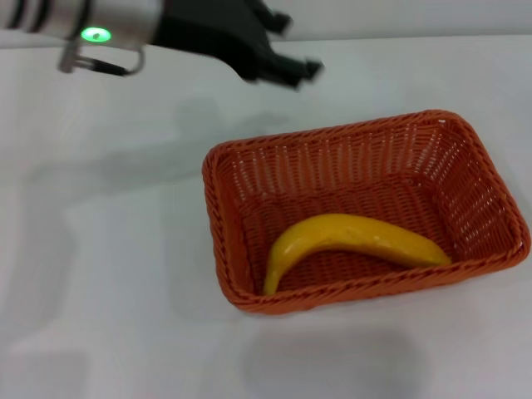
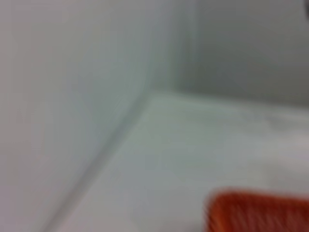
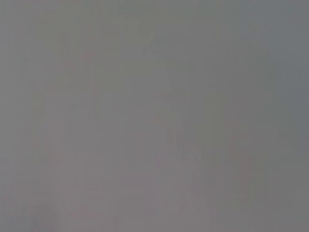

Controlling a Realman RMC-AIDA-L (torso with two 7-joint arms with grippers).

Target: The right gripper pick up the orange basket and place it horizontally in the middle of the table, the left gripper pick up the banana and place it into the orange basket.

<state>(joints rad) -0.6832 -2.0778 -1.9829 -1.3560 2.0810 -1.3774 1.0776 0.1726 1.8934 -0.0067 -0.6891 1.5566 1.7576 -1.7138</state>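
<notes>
The orange basket lies lengthwise on the white table, slightly right of centre in the head view. Inside it, on the floor toward the near wall, rests the yellow banana, its stem end pointing to the near left corner. My left gripper, on the wrist with the green light, hovers above the table beyond the basket's far left corner, open and holding nothing. A blurred corner of the orange basket shows in the left wrist view. The right gripper is out of view; its wrist view shows only flat grey.
Bare white tabletop surrounds the basket on the left and in front. The table's far edge meets a pale wall behind the left gripper. A wall corner and table edge appear in the left wrist view.
</notes>
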